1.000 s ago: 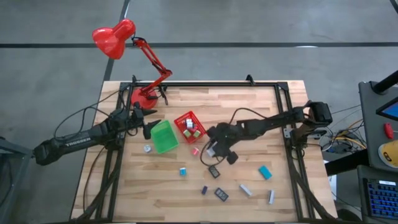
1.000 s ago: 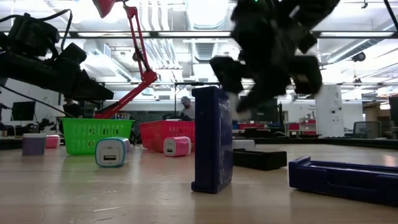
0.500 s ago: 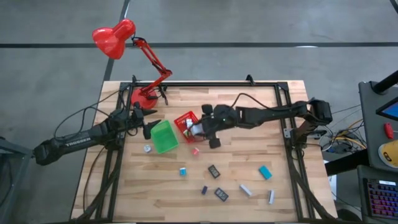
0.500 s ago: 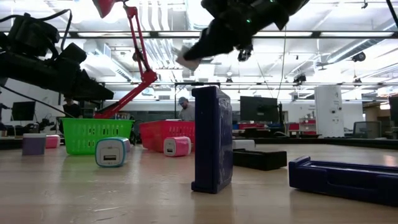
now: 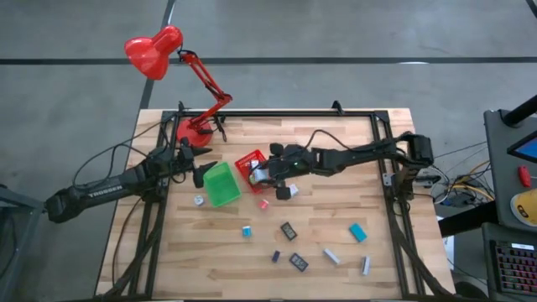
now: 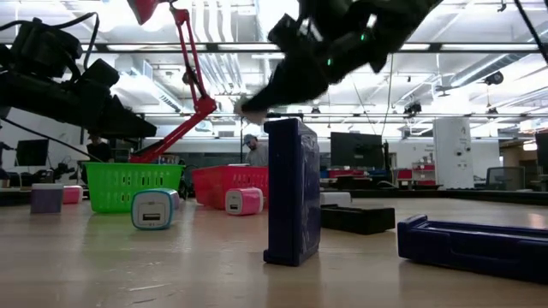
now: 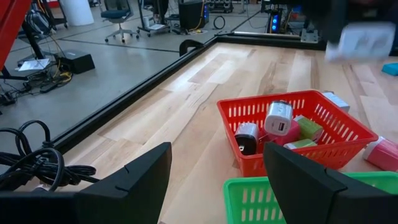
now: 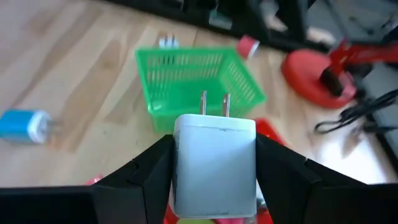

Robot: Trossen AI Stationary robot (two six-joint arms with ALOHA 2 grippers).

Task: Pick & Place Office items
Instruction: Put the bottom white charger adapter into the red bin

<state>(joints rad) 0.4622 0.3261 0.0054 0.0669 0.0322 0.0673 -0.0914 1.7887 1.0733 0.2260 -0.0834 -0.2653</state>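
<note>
White plug adapter [image 8: 214, 162], prongs outward: clamped between the right gripper [image 5: 262, 174] fingers, raised off the table. Red bin [image 5: 248, 159]: directly beneath that gripper, holding several small items. Green bin [image 5: 221, 184]: just beyond the red bin, on its far side from the gripper. Pink block [image 5: 263, 203]: on the table, near the gripper. Left gripper [image 7: 214, 186]: fingers spread wide, empty, waiting at the green bin's edge. Red lamp [image 5: 153, 51]: well apart, at the table's back corner.

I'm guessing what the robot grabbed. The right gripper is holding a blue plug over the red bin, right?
Almost. The right gripper is over the red bin, but the plug it holds is white, not blue. The right wrist view shows it clearly, prongs pointing away from the fingers.
</note>
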